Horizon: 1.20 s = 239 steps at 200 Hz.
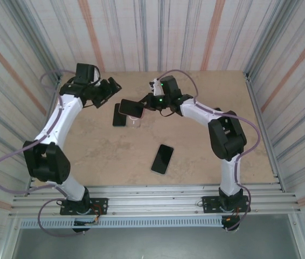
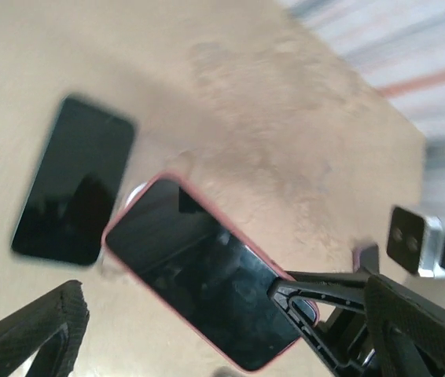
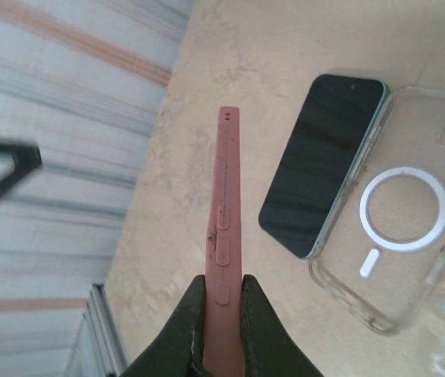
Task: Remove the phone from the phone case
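The phone in its pink case (image 1: 131, 107) is held off the table, dark screen up in the left wrist view (image 2: 207, 275) and edge-on, side buttons showing, in the right wrist view (image 3: 223, 228). My right gripper (image 3: 222, 302) is shut on its near end, one finger pressed on each face (image 1: 146, 104). My left gripper (image 1: 111, 88) is open just beyond the case's far end, apart from it; the case is ahead of its fingers, not yet between them.
Below the held phone, a bare black phone (image 3: 325, 169) (image 1: 119, 114) lies on the table, right beside an empty clear case with a white ring (image 3: 399, 212). A second black phone (image 1: 162, 158) lies nearer the front. Striped walls enclose the table.
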### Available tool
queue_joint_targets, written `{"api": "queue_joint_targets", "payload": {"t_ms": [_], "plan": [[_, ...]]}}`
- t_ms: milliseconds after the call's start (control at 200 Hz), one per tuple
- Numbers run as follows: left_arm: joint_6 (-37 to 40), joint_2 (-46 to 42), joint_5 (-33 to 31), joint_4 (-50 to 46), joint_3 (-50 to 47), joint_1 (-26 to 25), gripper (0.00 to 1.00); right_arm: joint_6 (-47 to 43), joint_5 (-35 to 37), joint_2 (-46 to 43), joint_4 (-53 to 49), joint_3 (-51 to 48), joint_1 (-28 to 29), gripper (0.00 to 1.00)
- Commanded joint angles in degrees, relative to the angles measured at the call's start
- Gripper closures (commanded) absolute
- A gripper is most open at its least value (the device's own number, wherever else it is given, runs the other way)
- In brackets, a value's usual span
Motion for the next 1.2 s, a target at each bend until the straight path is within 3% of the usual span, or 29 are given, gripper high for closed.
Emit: {"api": "queue_joint_targets", "payload": {"t_ms": [0,311,526,641,847,982,1193], "plan": [[27.9,-4.1,15.3,8.3,-1.3,2.1,0.09,-14.4,-5.8,-6.3,-6.5,2.0,-1.2,1.0],[71.0,-0.1,32.8,-11.6,8.3,2.4,0.14,-42.6,-8.1,-12.2,-23.3,4.3,-2.1,1.0],[88.8,3.8,30.1,-23.9,11.4,-2.4,0.16,-53.9,-4.9,-15.1,-30.9,6.0,-0.9,1.0],[93.8,5.2,25.8,-24.9,10.5,-5.0,0.18,-58.3,-3.5,-15.7,-35.2,7.9,0.5,1.0],[96.6,7.2,26.4,-24.2,10.3,-6.9,0.27,-61.7,-2.8,-16.4,-38.4,9.7,2.2,1.0],[97.2,8.1,26.0,-24.8,9.6,-8.2,0.42,-62.8,-2.6,-16.2,-40.5,11.8,2.9,1.0],[98.6,8.7,25.5,-25.6,8.8,-8.5,0.47,-62.2,-3.3,-17.2,-39.8,11.8,2.7,1.0]]}}
